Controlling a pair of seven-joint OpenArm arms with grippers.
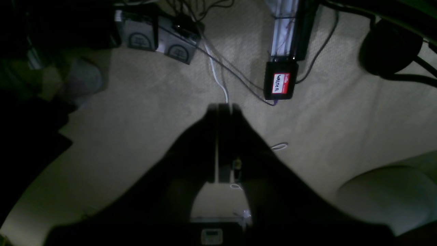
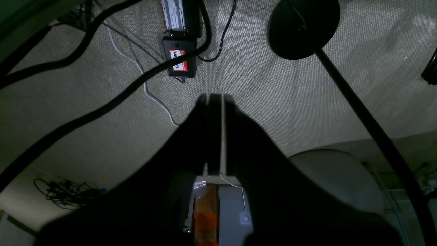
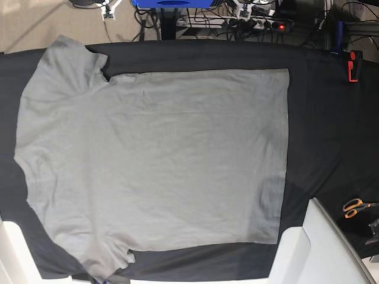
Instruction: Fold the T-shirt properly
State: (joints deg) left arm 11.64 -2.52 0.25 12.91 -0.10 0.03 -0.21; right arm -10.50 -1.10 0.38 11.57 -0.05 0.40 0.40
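Note:
The light grey T-shirt (image 3: 154, 160) lies spread flat on the black cloth (image 3: 323, 124) in the base view. Its sleeves are at the upper left and lower left, and its straight hem is on the right. Neither wrist view shows the T-shirt; both look down at beige carpet. My left gripper (image 1: 223, 106) is shut with nothing between its dark fingers. My right gripper (image 2: 215, 97) is shut and empty too. In the base view only the arms' ends show at the top edge, the left arm (image 3: 323, 245) right of the middle and the right arm (image 3: 10, 254) at the upper left, both off the shirt.
Orange-handled scissors (image 3: 355, 207) lie on the cloth at the right edge, and a red clamp (image 3: 353, 66) sits at the upper right. On the carpet below the wrists are cables, a black box with a red label (image 1: 280, 83) and a round black stand base (image 2: 304, 27).

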